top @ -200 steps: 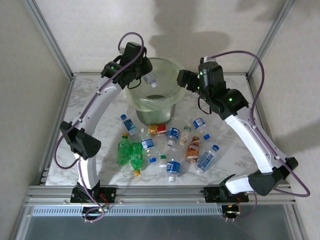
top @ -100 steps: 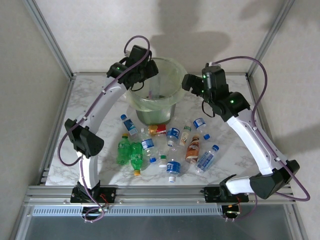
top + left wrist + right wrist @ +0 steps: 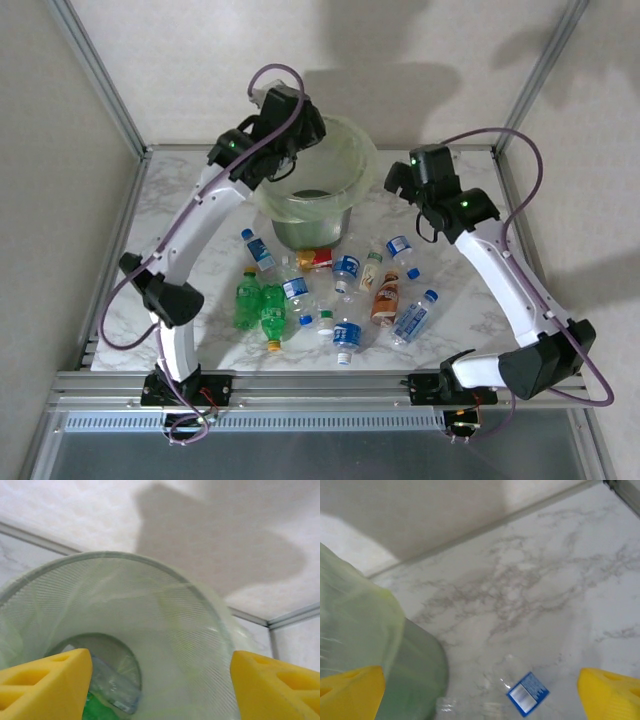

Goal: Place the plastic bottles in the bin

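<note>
**A:** From above, where do we stand?

**B:** Our left gripper hangs over the left part of the rim of the bin, which sits at the far middle of the table. Our right gripper is just beside the bin's right side. The bottles left to move lie loose in a cluster in front of the bin, between our two arms. Most are clear with blue labels, plus two green ones and a brown-orange one.

**A:** And our left wrist view?

**B:** We look down into the pale green liner. Our yellow pads stand wide apart with nothing between them, so that gripper is empty. A clear bottle lies at the bottom with something green beside it. We judge we sit above the mouth so that whatever we let go falls inside and misses the rim.

**A:** The right wrist?

**B:** Here too our pads are spread wide and hold nothing. The bin's grey wall is at the left. A blue-labelled bottle lies on the marble below, in line with the gap between our fingers. We read that spread as readiness for the next pick. These bottles are round and light, so we should close squarely across the body or one may roll away.
</note>
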Action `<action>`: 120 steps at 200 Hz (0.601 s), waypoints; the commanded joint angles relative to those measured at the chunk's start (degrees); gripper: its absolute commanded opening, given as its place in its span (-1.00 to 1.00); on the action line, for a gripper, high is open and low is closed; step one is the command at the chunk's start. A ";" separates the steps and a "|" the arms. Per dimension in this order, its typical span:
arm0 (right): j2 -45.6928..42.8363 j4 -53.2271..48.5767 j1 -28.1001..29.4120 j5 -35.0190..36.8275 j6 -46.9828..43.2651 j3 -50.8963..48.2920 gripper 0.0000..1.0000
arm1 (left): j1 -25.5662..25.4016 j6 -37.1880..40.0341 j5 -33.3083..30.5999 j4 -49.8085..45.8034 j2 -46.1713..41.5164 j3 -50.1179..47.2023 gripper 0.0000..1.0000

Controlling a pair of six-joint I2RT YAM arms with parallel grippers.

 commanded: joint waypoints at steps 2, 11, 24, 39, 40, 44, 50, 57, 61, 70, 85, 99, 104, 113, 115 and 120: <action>-1.92 -0.23 -0.63 1.51 0.53 -5.71 0.98 | -4.52 0.36 -8.59 8.99 -7.98 -4.27 0.46; -2.87 0.56 -1.28 0.37 0.21 -7.54 0.98 | -5.50 0.09 -9.09 11.87 -10.18 -7.28 0.46; -3.58 1.78 -2.50 -4.04 -1.81 -9.27 0.98 | -6.27 -0.24 -8.99 15.85 -13.55 -12.52 0.48; -3.14 2.14 -3.40 -8.94 -4.14 -10.18 0.97 | -6.30 -0.33 -7.99 20.02 -17.62 -18.96 0.50; -3.11 2.14 -3.44 -9.27 -4.21 -10.30 0.97 | -6.30 -0.35 -7.91 20.28 -17.87 -19.40 0.50; -2.95 2.09 -3.60 -10.32 -4.61 -10.53 0.97 | -6.30 -0.43 -7.59 21.38 -18.87 -21.12 0.50; -2.48 2.02 -3.65 -11.80 -5.01 -11.09 0.97 | -6.26 -0.25 -6.48 23.23 -20.28 -23.73 0.50; -1.71 1.72 -3.87 -12.76 -5.07 -11.52 0.97 | -6.21 0.60 -4.45 24.71 -21.33 -26.11 0.52; -1.18 1.39 -3.91 -12.73 -5.07 -11.55 0.97 | -6.21 1.19 -3.27 25.00 -21.67 -26.91 0.53; 0.51 -0.28 -3.98 -12.31 -4.78 -11.09 0.97 | -6.12 2.60 -1.03 23.80 -21.62 -27.24 0.54; 4.04 -3.65 -4.09 -11.58 -5.16 -9.00 0.96 | -6.12 6.92 1.96 20.73 -20.91 -26.94 0.54; 7.48 -6.76 -4.09 -11.12 -5.69 -6.74 0.94 | -6.12 9.66 2.61 19.56 -21.10 -28.41 0.54; 8.79 -8.06 -4.09 -11.02 -5.62 -5.87 0.94 | -6.04 10.02 2.83 19.21 -21.37 -28.97 0.55; 11.08 -10.32 -4.07 -11.16 -5.37 -4.05 0.92 | -5.72 10.40 4.57 19.24 -22.07 -30.21 0.56; 11.56 -10.75 -4.04 -11.13 -5.35 -3.73 0.91 | -5.65 10.49 5.10 19.47 -22.29 -30.59 0.56; 12.56 -11.54 -4.09 -10.99 -5.26 -3.10 0.91 | -5.47 10.88 6.42 20.17 -22.99 -31.84 0.56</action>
